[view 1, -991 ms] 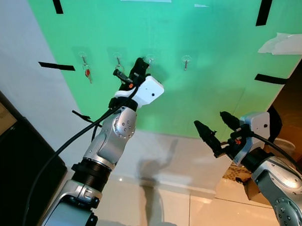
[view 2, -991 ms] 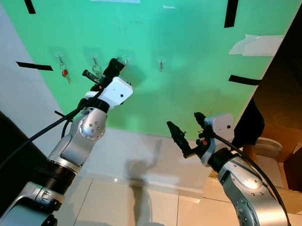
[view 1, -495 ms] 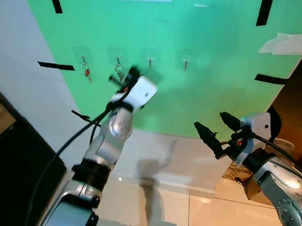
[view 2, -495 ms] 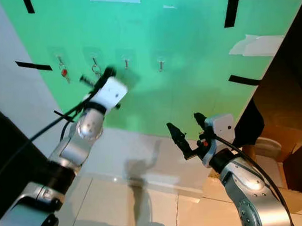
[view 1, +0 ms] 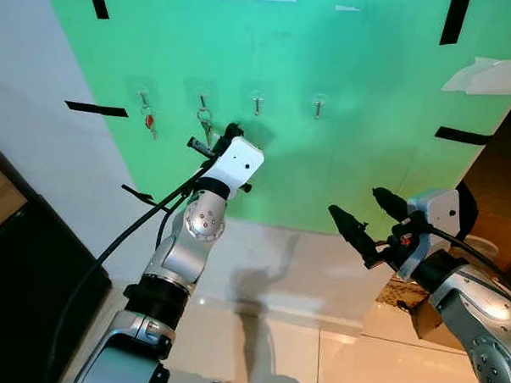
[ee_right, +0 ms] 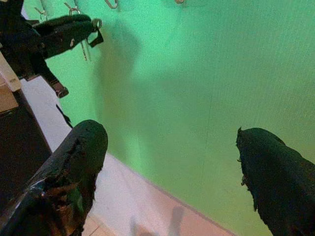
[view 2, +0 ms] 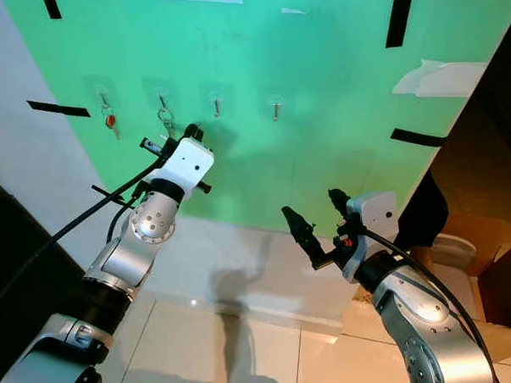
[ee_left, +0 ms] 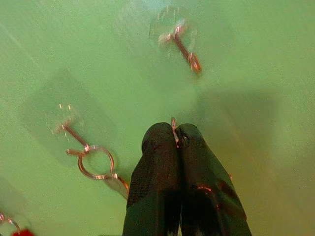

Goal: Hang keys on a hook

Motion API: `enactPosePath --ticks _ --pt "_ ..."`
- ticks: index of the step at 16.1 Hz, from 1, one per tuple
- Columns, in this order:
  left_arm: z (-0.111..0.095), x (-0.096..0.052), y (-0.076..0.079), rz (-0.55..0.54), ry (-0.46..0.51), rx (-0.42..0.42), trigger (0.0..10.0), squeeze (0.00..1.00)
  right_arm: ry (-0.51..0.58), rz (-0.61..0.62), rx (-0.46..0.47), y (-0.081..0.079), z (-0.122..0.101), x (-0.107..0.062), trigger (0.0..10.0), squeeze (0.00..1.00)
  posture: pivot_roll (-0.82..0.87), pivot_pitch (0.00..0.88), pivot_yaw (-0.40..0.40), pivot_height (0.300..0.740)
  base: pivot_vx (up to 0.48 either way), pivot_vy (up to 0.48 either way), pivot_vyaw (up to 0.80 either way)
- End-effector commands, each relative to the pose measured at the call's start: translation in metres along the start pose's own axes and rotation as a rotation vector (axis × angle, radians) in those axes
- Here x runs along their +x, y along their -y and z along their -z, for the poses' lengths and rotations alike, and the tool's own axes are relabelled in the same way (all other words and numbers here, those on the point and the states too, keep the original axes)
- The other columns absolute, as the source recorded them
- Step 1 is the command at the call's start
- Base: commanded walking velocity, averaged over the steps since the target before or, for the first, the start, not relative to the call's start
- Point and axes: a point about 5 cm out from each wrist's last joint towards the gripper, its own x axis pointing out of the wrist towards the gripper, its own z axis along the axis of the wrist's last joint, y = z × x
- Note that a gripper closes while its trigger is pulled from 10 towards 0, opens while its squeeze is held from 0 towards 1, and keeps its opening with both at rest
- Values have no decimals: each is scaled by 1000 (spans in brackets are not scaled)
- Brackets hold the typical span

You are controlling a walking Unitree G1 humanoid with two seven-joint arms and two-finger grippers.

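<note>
The keys (view 1: pixel 205 120) hang by their ring on the second hook (view 1: pixel 202 100) from the left on the green board (view 1: pixel 369 76), but my left gripper still holds another ring at its tips, so I judge the step in hand to be hanging that one on the bare third hook. My left gripper (view 1: pixel 212 139) sits just below the row of hooks, with the keys at about 11 o'clock from its tips. In the left wrist view its two fingers (ee_left: pixel 157 147) are pressed together. A thin coppery glint shows at the tips: the ring pinched between them. The hung ring (ee_left: pixel 96 162) lies beside the fingers, near but apart from them.

To do this well, I would bring the left gripper up to the bare third hook and avoid any sweep toward 11. That keeps the fingers from brushing the hung ring and lifting it off. I would also watch that hook (view 1: pixel 256 102) at about 1 o'clock and go slowly until the held ring is on it.

My right gripper (view 1: pixel 356 202) hangs idle, low at 4 o'clock, its fingers spread wide and empty.
</note>
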Motion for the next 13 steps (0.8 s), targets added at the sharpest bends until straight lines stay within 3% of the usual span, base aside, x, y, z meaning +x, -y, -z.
enactPosePath --ticks 1,3,6,13 --pt "-12 6 -8 -33 61 34 10000 0 22 -5 -4 -2 -5 1 10000 0 -228 0 34 740 0 0 0" --pt "-27 13 -9 -47 139 92 10000 0 26 -6 -1 -2 -5 0 10000 0 -234 0 37 740 0 0 0" --pt "-33 16 -12 -86 160 152 10000 0 29 -8 0 -1 -7 -2 10000 0 -242 0 37 740 0 0 0" --pt "-30 13 3 12 147 69 10000 0 31 -12 -6 1 -8 -1 10000 0 -244 0 31 740 0 0 0"
